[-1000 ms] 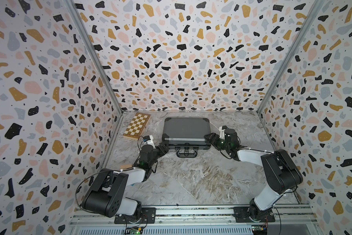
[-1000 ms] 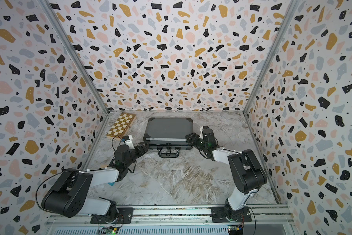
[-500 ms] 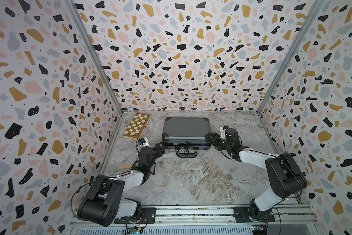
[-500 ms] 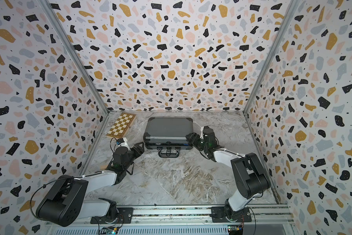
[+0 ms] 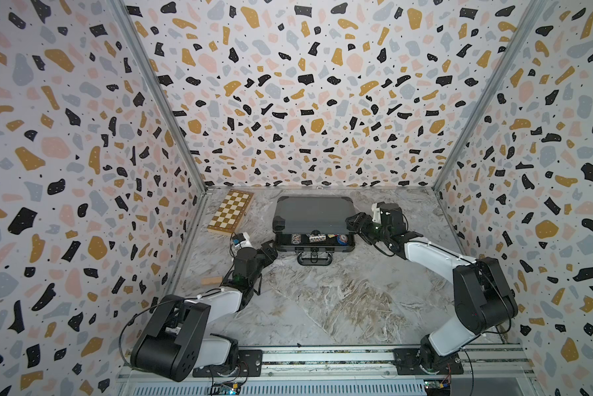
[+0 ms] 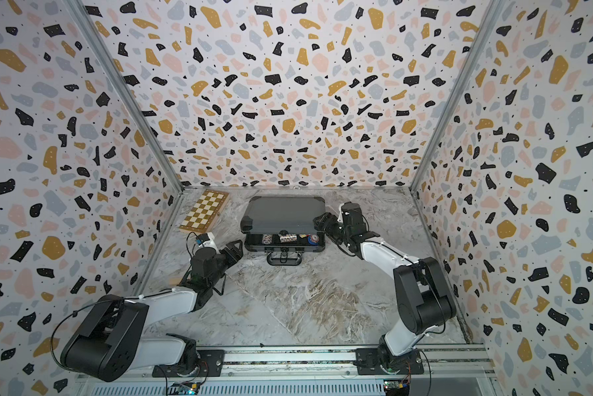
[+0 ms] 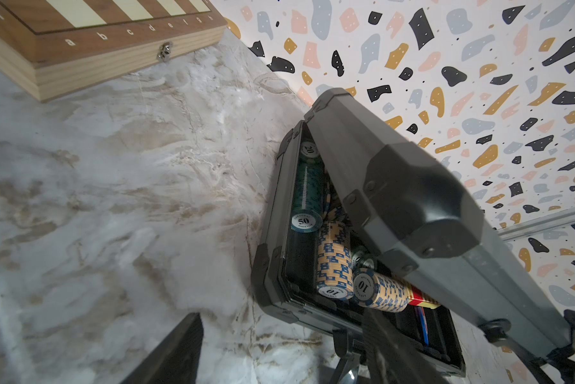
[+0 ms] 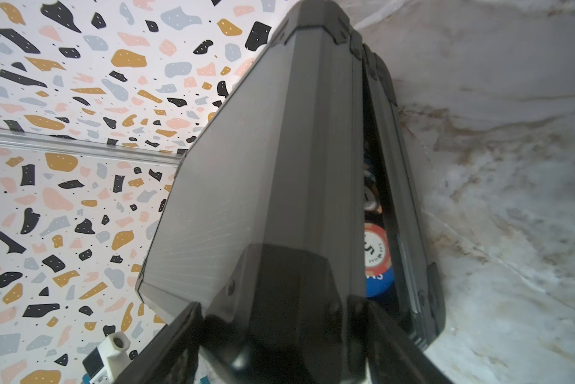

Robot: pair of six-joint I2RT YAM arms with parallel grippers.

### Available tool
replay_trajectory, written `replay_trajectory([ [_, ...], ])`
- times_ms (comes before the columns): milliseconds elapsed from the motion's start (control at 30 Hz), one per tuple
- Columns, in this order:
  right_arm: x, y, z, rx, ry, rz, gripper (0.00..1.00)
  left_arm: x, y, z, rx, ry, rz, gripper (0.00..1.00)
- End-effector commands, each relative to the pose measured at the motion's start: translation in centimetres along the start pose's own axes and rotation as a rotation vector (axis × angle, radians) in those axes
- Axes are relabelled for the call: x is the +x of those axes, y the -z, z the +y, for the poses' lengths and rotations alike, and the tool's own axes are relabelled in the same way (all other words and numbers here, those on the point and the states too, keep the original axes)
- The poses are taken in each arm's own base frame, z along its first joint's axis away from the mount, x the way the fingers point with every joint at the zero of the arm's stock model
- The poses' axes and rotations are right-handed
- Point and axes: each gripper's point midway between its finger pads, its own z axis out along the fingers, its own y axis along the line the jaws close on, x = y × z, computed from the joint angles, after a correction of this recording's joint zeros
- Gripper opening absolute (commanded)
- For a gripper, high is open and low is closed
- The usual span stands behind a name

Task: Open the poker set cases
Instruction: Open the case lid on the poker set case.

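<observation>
1. In both top views, a dark grey rectangular poker set case (image 5: 313,212) (image 6: 281,214) with black corner caps lies at the back middle of the marble-patterned tabletop (image 5: 339,301). Its lid (image 5: 313,205) stands ajar at the front, and colourful poker chips (image 5: 313,238) show in the gap. Its black handle (image 5: 314,259) faces the arms. A tan wooden checkered chessboard box (image 5: 231,212) lies to its left. The right gripper (image 5: 351,223) clamps the lid's front right corner. The left gripper (image 5: 271,248) stands wide and empty, just beside the case's front left corner.
2. In the left wrist view, the lid tilts above the base. Chip faces read "10" (image 7: 332,291), "50" (image 7: 306,221) and "20" (image 7: 309,149); the smaller print is unreadable. The chessboard box's edge carries "a" to "h" and a "1".
3. In the right wrist view, two black fingers (image 8: 179,342) straddle the lid's corner cap. A red chip (image 8: 375,249) reads "5".
</observation>
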Motion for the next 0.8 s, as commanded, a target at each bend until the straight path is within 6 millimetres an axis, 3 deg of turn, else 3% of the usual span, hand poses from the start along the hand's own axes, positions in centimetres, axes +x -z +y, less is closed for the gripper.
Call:
replay_trajectory([
  [0,-4.8,0.9,6.0,-0.141,0.141,-0.152,0.76,-0.5,0.3,-0.1,0.015,0.001,-0.031,0.76],
  [533,-8.2,-0.7,8.9,-0.188,0.125,-0.183,0.85,-0.6,0.4,-0.3,0.026,-0.006,-0.039,0.76],
  [767,-10.0,-1.5,9.0,-0.162,0.146,-0.226,0.85,-0.6,0.4,-0.2,0.022,-0.007,-0.04,0.76],
])
